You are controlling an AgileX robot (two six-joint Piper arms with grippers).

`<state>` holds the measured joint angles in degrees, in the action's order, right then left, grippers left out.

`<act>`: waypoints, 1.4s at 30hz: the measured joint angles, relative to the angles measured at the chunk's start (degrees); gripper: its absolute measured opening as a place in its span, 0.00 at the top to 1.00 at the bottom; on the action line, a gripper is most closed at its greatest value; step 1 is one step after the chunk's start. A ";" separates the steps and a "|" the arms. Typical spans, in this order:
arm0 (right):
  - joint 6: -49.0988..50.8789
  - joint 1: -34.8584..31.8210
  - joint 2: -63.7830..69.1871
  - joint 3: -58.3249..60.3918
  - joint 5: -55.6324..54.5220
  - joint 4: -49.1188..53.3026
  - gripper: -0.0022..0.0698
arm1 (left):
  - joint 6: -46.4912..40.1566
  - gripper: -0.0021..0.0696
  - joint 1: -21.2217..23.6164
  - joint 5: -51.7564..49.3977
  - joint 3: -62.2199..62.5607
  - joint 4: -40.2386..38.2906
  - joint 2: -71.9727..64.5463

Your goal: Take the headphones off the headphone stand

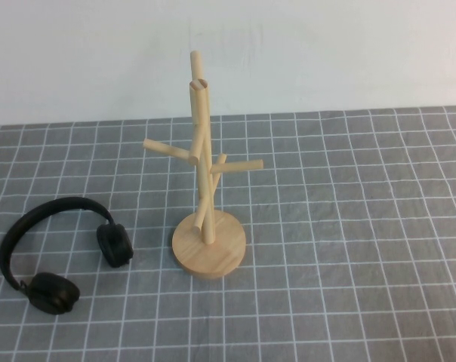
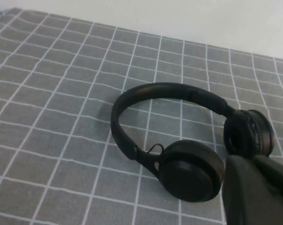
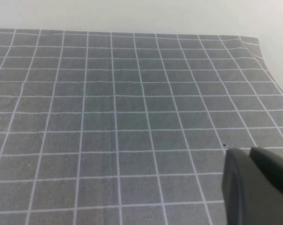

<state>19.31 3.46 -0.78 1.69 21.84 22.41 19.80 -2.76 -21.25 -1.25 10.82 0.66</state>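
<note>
The black headphones (image 1: 56, 253) lie flat on the grey grid cloth, left of the wooden headphone stand (image 1: 204, 188), off its pegs. The stand is upright with bare pegs. Neither arm shows in the high view. In the left wrist view the headphones (image 2: 179, 154) lie close in front of my left gripper (image 2: 247, 161), whose fingers are together and hold nothing. My right gripper (image 3: 247, 152) is shut and empty above bare cloth.
The grey cloth with a white grid (image 1: 349, 226) covers the table up to a white wall at the back. The cloth's far right edge shows in the right wrist view (image 3: 268, 61).
</note>
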 joint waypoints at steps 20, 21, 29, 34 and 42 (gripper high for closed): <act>0.00 0.00 0.00 0.00 0.00 0.00 0.98 | -5.84 0.98 -0.64 -0.28 0.10 -4.36 0.02; 0.00 0.00 0.00 0.00 0.00 0.00 0.98 | -7.02 0.98 -0.64 -0.28 0.10 -4.36 0.02; 0.00 0.00 0.00 0.00 0.00 0.00 0.98 | -8.97 0.98 -0.64 -0.28 0.10 -4.36 0.12; 0.00 0.00 0.00 0.00 0.00 0.00 0.98 | -9.10 0.98 -0.64 -0.28 0.10 -4.36 0.12; 0.00 0.00 0.00 0.00 0.00 0.00 0.98 | -9.10 0.98 -0.64 -0.28 0.10 -4.36 0.12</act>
<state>19.31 3.46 -0.78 1.69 21.84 22.41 10.70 -3.40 -21.53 -1.15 6.46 0.77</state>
